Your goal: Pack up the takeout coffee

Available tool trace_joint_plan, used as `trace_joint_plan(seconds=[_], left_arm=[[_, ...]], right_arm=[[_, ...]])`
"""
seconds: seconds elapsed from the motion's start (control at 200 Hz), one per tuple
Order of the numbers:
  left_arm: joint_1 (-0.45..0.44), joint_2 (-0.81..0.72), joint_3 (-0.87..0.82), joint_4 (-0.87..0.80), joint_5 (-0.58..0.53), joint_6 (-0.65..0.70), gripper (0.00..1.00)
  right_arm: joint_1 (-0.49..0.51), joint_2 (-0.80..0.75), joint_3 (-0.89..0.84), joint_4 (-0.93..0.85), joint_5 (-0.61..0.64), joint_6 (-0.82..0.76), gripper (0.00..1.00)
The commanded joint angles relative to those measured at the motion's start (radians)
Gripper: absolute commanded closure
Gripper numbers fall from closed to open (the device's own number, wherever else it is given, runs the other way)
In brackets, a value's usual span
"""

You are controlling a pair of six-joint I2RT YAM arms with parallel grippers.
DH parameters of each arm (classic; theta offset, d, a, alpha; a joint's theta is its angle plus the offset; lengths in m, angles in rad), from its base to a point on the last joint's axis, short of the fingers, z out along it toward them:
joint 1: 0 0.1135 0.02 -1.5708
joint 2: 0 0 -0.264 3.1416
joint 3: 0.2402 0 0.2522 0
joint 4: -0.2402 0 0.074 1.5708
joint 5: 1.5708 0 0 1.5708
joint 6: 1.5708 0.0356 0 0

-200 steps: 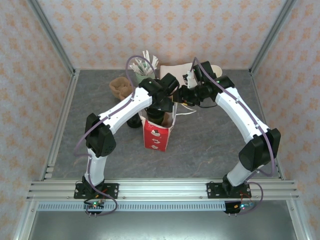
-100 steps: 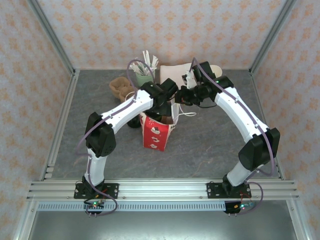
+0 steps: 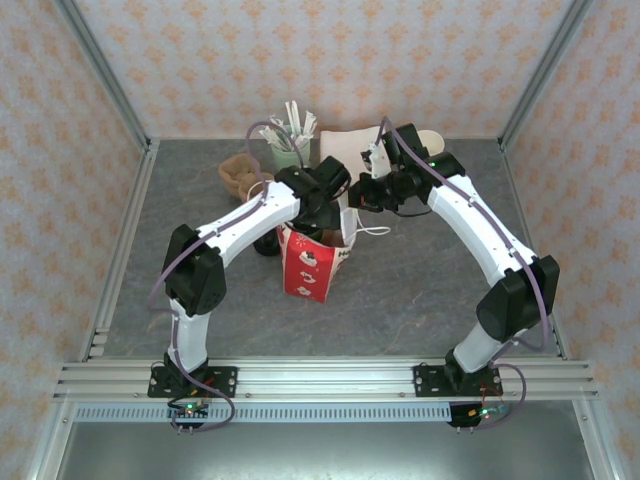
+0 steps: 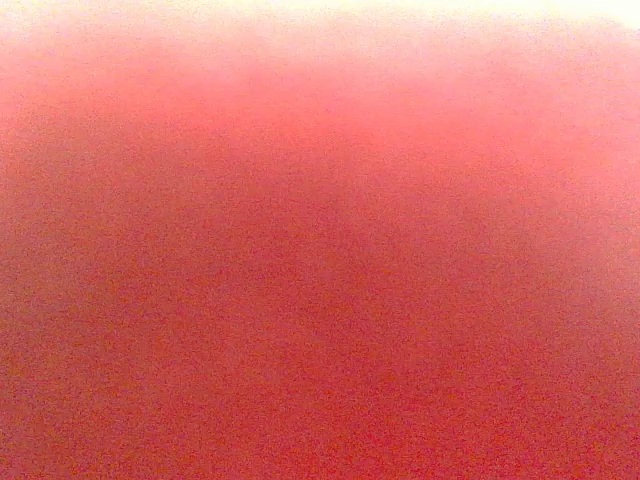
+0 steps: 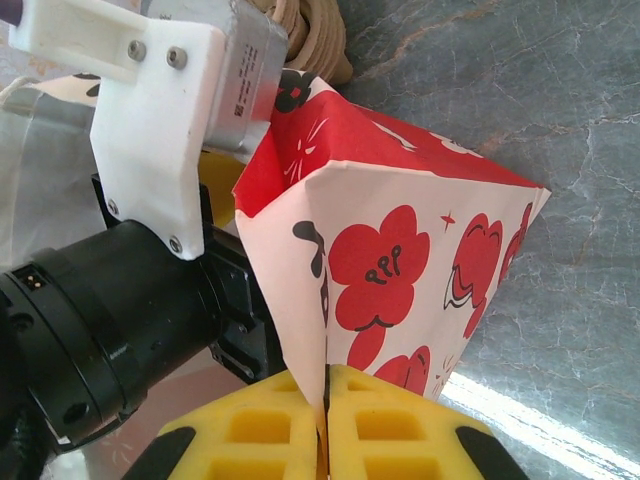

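You're at the drop-in step, by my read. Left claw [image 3: 320, 216] is down in the mouth of the bag [image 3: 308, 268], arm reaching in from the left. Its cam is jammed vs the red wall, so no look at the jaws there. They stand spread wide, but I can't tell if anything sits between them. Right claw [image 5: 325, 400] is clamped on the bag's rim, right side. Its yellow fingers [image 5: 250, 430] press together w/ the paper edge between them, which props the mouth open. Bag stands on the table [image 5: 560, 120].

Coffee: hidden. I'd judge it's inside the bag under the left claw, but walls + arm block the view, so can't confirm. There's also a dark shape [image 3: 268, 243] just left of the bag, half under the left arm — can't tell what it is.

Next, prob.: lift the left claw straight up & out w/o snagging the rim or dragging the bag over. Hold the right pinch until it's clear, then check the cup sits upright — a tipped one could leak. Go slow; I'd expect a paper bag to follow any rub.
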Motion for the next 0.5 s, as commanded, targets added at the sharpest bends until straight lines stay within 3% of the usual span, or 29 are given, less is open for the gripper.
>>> trace_joint_plan(seconds=[0.0, 0.16, 0.29, 0.385, 0.49], left_arm=[[0.013, 0.016, -0.022, 0.028, 0.066, -0.008, 0.09], [0.012, 0.008, -0.023, 0.059, 0.102, -0.007, 0.25], [0.012, 0.009, -0.023, 0.056, 0.107, -0.006, 0.32], [0.012, 0.014, -0.018, 0.049, 0.111, -0.003, 0.33], [0.010, 0.032, 0.004, 0.022, 0.104, 0.009, 0.23]], right_arm=[[0.004, -0.006, 0.020, -0.018, 0.021, -0.021, 0.90], [0.007, -0.007, 0.023, -0.016, 0.024, -0.026, 0.90], [0.007, -0.006, 0.025, -0.013, 0.025, -0.028, 0.90], [0.007, -0.003, 0.028, -0.013, 0.024, -0.032, 0.90], [0.007, -0.001, 0.033, -0.016, 0.027, -0.036, 0.90]])
